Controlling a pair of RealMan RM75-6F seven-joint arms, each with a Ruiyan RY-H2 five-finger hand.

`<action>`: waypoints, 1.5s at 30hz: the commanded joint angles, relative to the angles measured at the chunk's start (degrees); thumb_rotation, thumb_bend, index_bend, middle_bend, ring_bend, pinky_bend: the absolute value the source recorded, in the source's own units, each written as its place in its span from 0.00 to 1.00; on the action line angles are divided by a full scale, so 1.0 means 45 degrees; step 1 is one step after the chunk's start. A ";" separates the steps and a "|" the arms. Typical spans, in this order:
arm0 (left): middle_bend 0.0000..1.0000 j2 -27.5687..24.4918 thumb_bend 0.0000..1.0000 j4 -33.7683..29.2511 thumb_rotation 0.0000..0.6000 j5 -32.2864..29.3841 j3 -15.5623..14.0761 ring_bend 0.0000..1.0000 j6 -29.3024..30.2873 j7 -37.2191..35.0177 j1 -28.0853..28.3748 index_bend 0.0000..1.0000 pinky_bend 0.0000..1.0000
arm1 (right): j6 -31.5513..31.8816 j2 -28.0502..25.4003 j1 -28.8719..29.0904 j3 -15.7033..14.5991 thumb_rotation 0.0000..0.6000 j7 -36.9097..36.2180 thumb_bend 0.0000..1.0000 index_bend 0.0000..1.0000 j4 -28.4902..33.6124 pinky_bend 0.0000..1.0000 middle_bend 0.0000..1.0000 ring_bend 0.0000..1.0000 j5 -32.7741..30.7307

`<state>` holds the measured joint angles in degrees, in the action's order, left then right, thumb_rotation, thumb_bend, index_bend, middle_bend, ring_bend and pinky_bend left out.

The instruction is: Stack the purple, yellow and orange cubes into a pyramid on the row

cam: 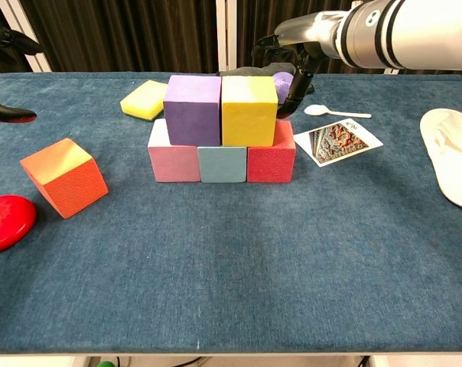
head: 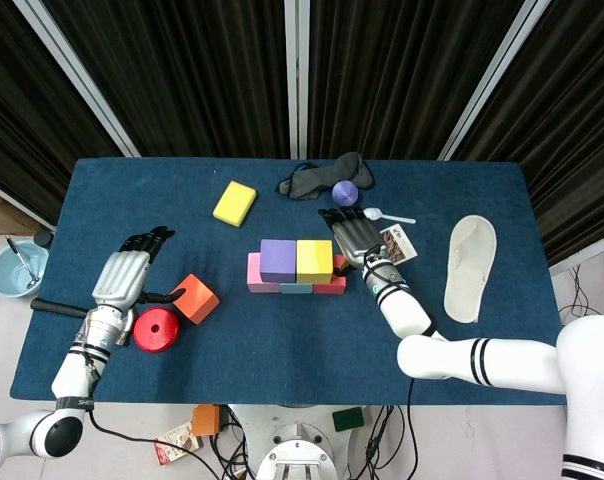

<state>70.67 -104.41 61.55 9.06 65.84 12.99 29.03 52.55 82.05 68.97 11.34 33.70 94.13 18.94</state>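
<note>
A pink (cam: 171, 160), teal (cam: 222, 164) and red cube (cam: 271, 160) form the row. On it stand the purple cube (cam: 192, 109) and the yellow cube (cam: 248, 110) side by side, also seen from the head as purple cube (head: 279, 260) and yellow cube (head: 315, 261). The orange cube (head: 195, 298) lies tilted on the cloth to the left. My right hand (head: 350, 237) hovers open just right of and behind the yellow cube, fingers (cam: 294, 86) pointing mostly forward; contact is unclear. My left hand (head: 127, 275) is open, left of the orange cube.
A red disc (head: 156, 329) lies by the left hand. At the back are a yellow sponge (head: 234, 203), a dark sock (head: 317, 178) and a purple ball (head: 344, 192). A spoon (head: 387, 215), a picture card (cam: 338, 140) and a white slipper (head: 470, 267) lie to the right.
</note>
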 commanded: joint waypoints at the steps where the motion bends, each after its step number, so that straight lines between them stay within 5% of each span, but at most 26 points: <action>1: 0.08 0.0005 0.12 0.0020 0.75 0.0019 -0.0016 0.11 -0.0015 -0.0035 -0.0014 0.12 0.12 | -0.0005 0.0026 0.0050 0.0027 1.00 0.0045 0.17 0.03 0.0006 0.00 0.06 0.02 -0.0087; 18: 0.08 0.0153 0.12 0.0312 0.73 -0.0032 -0.0063 0.11 -0.0321 -0.0099 0.0065 0.12 0.12 | 0.0147 -0.0555 0.0059 -0.0195 1.00 0.0491 0.18 0.03 0.0206 0.00 0.08 0.02 -0.0307; 31: 0.08 0.0122 0.12 0.0261 0.74 -0.0259 -0.0032 0.11 -0.0381 0.0083 0.0123 0.12 0.12 | -0.0099 0.0507 0.0673 -0.0018 1.00 0.1008 0.18 0.03 -0.1499 0.00 0.09 0.02 -0.0361; 45: 0.08 0.0209 0.12 0.0344 0.74 -0.0424 -0.0134 0.11 -0.0527 0.0334 0.0206 0.12 0.12 | 0.0056 0.1019 0.0751 0.0035 1.00 0.1251 0.18 0.03 -0.1837 0.00 0.10 0.02 0.0161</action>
<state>71.58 -102.87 59.65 8.48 63.49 14.48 29.93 52.80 86.64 72.34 11.49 39.33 85.88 19.66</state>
